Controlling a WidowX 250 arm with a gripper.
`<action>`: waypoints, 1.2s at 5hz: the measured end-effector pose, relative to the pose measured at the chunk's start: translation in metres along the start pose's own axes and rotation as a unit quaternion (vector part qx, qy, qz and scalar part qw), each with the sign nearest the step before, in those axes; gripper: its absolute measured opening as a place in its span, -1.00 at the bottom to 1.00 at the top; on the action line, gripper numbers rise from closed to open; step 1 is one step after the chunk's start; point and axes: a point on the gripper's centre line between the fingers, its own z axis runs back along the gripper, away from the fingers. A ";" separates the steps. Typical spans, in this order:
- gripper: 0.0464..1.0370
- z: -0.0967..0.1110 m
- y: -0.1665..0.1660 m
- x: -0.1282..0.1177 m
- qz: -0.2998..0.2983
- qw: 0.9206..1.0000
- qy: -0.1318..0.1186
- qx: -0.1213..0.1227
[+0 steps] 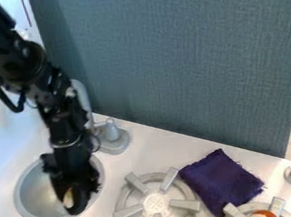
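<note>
Gripper point(76, 206) points down above the round sink point(26, 201), small pale piece point(67, 198) at its lower end, mostly masked by black parts; visible sliver's long axis runs roughly up-down in view, which end is the front unclear. Cannot tell how far open the gripper is, or whether it has hold of the piece. Grey faucet point(113, 139) behind sink; burner point(154, 204) to view's right, dark purple cloth point(221, 180) just beside it, on the white bench point(145, 149).
</note>
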 end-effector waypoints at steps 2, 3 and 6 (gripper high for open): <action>-0.09 0.020 -0.041 0.040 -0.051 0.998 -0.023 0.008; -0.09 0.011 -0.054 0.055 -0.071 0.997 -0.020 0.014; -0.09 -0.024 -0.082 0.081 -0.100 0.995 0.010 0.010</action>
